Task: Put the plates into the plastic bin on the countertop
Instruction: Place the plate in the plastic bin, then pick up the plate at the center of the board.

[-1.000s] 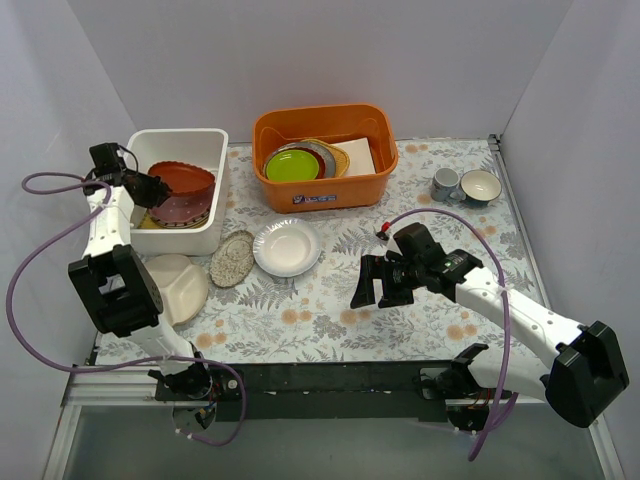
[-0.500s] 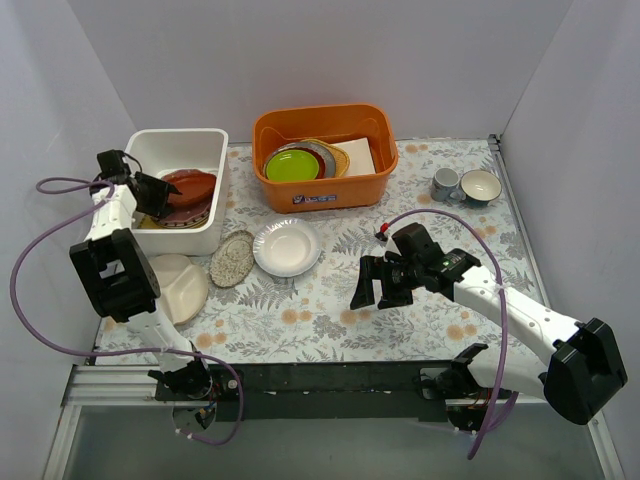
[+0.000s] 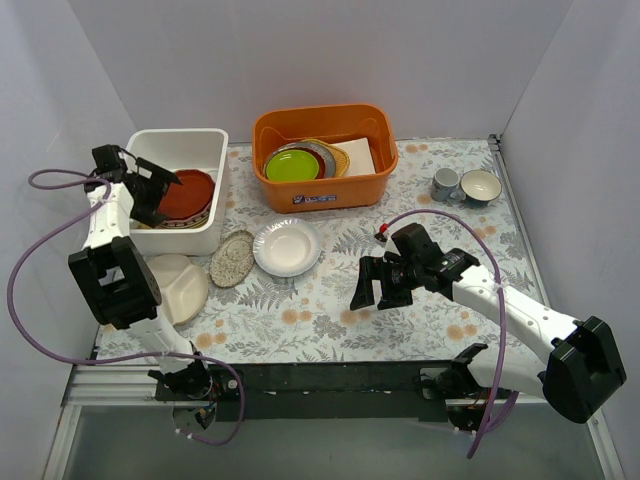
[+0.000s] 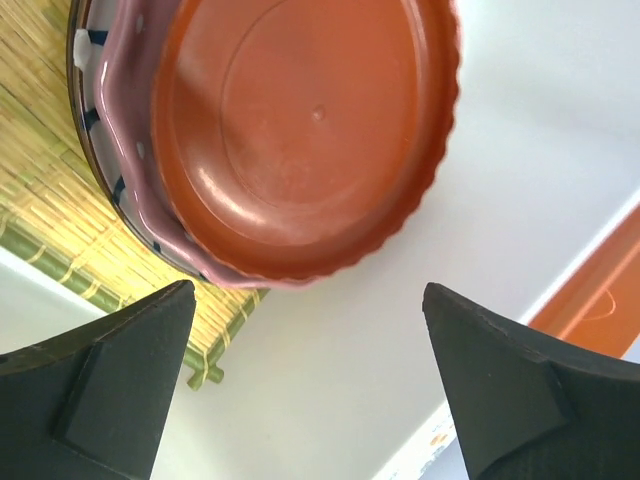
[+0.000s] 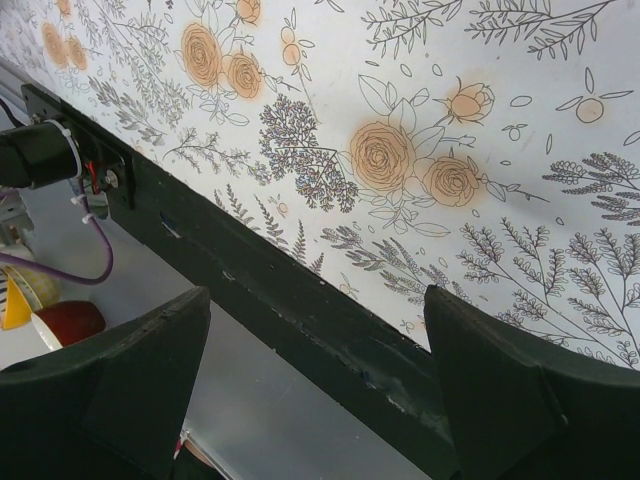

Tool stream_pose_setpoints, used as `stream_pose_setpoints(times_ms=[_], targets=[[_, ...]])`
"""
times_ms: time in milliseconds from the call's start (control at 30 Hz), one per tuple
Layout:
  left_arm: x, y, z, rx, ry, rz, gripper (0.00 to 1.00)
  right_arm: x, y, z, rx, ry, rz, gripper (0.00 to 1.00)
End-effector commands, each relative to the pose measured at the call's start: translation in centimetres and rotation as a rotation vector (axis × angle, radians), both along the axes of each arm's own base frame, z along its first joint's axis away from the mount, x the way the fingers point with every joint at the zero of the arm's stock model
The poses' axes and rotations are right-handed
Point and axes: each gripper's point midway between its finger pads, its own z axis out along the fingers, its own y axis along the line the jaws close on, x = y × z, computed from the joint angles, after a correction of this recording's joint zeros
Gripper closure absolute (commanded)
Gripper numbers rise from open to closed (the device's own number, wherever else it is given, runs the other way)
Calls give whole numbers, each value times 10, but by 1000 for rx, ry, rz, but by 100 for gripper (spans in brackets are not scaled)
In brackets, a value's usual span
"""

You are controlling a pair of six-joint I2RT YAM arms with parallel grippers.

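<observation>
The red-orange plate (image 4: 300, 130) lies flat on a pink scalloped plate (image 4: 130, 170) inside the plastic bin (image 3: 180, 137). A blue-striped plate's edge (image 4: 84, 60) peeks out underneath. My left gripper (image 3: 160, 195) hangs open just over the bin's left side, its jaws wide apart and holding nothing (image 4: 308, 292). On the countertop (image 3: 330, 300) lie a plain white plate (image 3: 287, 247), a speckled oval plate (image 3: 232, 259) and a cream divided plate (image 3: 180, 285). My right gripper (image 3: 372, 298) stands open and empty above the countertop's near middle (image 5: 318, 292).
An orange tub (image 3: 325, 190) at the back holds a lime-green plate (image 3: 292, 165) and other dishes. Two cups (image 3: 462, 186) stand at the back right. A bamboo mat (image 4: 60, 190) lies under the stack in the bin. The black rail (image 5: 300, 320) runs along the near edge.
My left gripper has opened and let go of the red-orange plate, which dropped from tilted to flat on the stack in the bin. The right arm has barely moved.
</observation>
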Motion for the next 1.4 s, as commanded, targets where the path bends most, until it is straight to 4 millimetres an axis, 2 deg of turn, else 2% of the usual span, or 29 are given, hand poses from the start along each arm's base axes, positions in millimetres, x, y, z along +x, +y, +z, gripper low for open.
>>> stream_pose_setpoints(times_ms=[0, 133, 267, 367, 633, 700, 867, 1067, 1200, 1367], targets=[[-10, -2, 51, 67, -101, -21, 2, 1, 1, -1, 13, -12, 17, 6], [-12, -9, 74, 60, -153, -40, 2, 1, 2, -1, 14, -11, 18, 6], [-18, -17, 108, 63, -224, -53, 2, 1, 2, 0, 18, -13, 20, 6], [-22, -27, 120, 50, -254, -64, 2, 0, 3, -1, 21, -9, 23, 6], [-38, -67, 153, 55, -325, -163, 2, 2, 7, -4, 26, 0, 34, 6], [-41, -74, 163, 61, -346, -189, 2, 5, 8, -3, 29, -9, 33, 6], [-54, -107, 182, 60, -389, -284, 2, 15, 14, 0, 55, -27, 3, 6], [-78, -130, 189, 78, -401, -340, 2, 31, 28, 8, 147, -7, -43, 6], [-96, -144, 185, 89, -407, -384, 2, 45, 33, 12, 216, 33, -97, 6], [-115, -163, 165, 55, -375, -432, 2, 55, 41, 14, 274, 66, -122, 7]])
